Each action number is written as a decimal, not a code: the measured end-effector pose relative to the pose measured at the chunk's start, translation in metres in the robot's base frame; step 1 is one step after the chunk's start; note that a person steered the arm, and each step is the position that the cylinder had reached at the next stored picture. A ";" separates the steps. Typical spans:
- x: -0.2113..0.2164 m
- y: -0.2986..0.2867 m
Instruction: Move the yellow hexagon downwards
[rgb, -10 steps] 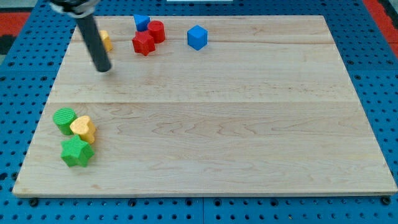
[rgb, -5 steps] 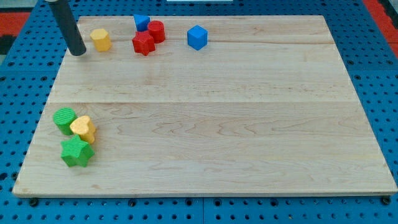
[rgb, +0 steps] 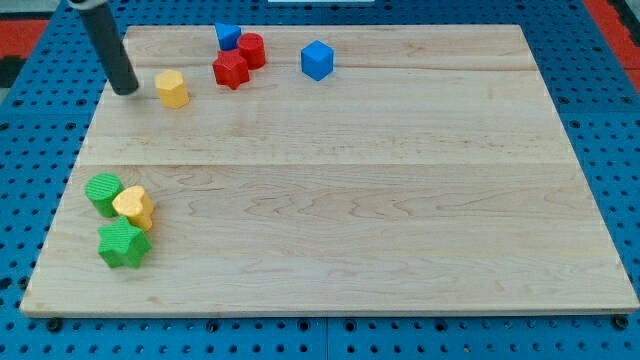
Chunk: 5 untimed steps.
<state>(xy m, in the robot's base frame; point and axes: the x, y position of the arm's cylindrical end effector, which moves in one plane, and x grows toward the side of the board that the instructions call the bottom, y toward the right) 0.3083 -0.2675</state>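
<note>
- The yellow hexagon (rgb: 172, 88) is found near the view's top left of the wooden board (rgb: 400, 200), apart from every other block.
- My tip (rgb: 126, 89) is set on the board just to the view's left of the hexagon, with a gap between; no contact is seen.
- No gripper is fitted; the arm ends in a plain rod, so no opening or closing applies.
- For a downward push, the tip is judged to be best carried round to the hexagon's upper side and centred on it, so that sideways drift is avoided.
- The red star (rgb: 230, 70) and red cylinder (rgb: 251, 50) lie to the view's right, and are to be left undisturbed.
- The path below is noted as free until the green cylinder (rgb: 103, 191), yellow heart (rgb: 133, 207) and green star (rgb: 123, 245).
</note>
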 end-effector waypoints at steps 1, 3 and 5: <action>-0.019 0.005; -0.007 0.064; 0.103 0.116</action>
